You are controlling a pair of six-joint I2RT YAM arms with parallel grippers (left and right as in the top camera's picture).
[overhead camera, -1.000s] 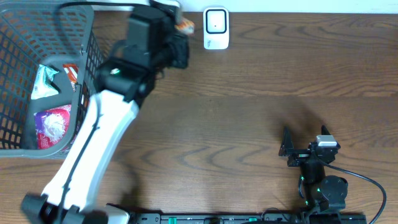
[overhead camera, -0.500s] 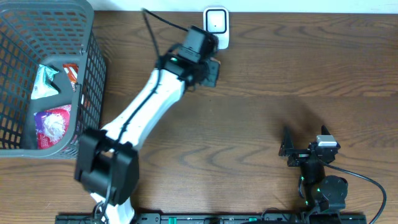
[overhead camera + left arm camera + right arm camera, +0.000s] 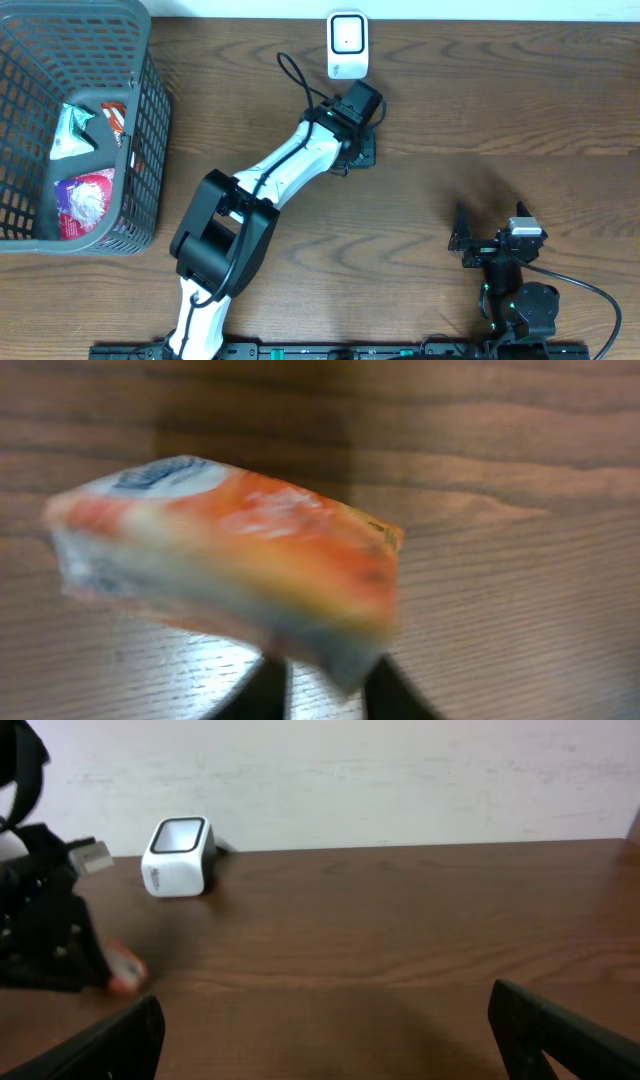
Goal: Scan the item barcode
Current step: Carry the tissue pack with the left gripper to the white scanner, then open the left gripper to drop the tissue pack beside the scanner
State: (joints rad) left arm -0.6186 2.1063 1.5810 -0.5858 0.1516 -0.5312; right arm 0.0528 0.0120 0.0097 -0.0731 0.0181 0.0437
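The white scanner (image 3: 347, 45) stands at the far edge of the counter (image 3: 480, 120), its window facing up. The left arm reaches across the wood so that the left gripper (image 3: 362, 152) sits just in front of the scanner, a little toward the right arm's side.

The orange packet (image 3: 230, 560) is at the tip of this gripper, tilted and blurred in the wrist view, low over the wood. From the right wrist camera only a small orange corner (image 3: 125, 970) peeks out beside the dark gripper body, in front of the scanner and apart from it. The 2 dark fingers (image 3: 265, 690) show at the bottom edge with a gap between them, but I cannot tell whether they are clamping the packet or have let go of it.

The right gripper (image 3: 488, 232) rests well away from the scanner, near the front edge, spread wide with nothing in it.

A grey basket (image 3: 150, 120), well to the scanner's left, holds several packets.
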